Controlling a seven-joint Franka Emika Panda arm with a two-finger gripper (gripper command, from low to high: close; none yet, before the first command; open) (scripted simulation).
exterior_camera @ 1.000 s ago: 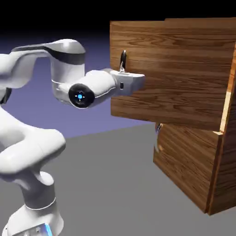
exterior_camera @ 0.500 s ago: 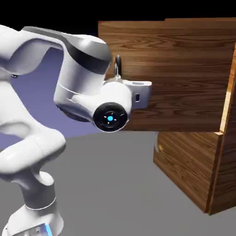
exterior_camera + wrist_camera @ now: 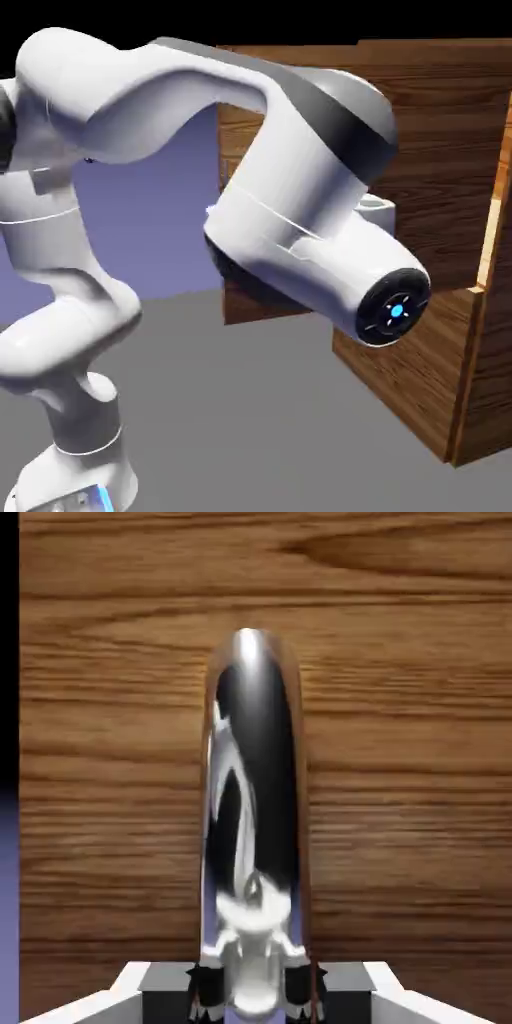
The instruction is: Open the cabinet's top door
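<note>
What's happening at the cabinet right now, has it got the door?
The end effector is shut on the handle of the top door, as the hand view shows. In the exterior view the arm hides the grasp, but the top door stands swung out from the cabinet, its free edge toward that view's left. So the door is partly open with the handle held.

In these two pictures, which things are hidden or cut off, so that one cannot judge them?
- Exterior view: the gripper and the handle are hidden behind the white arm; the grip cannot be checked there.
- Exterior view: the top door is partly covered by the arm, so its hinge side is unclear.
- Hand view: the handle fills the middle; its lower end and the jaws are cut off by the bottom edge.
- Hand view: the lower door is out of frame.
</note>
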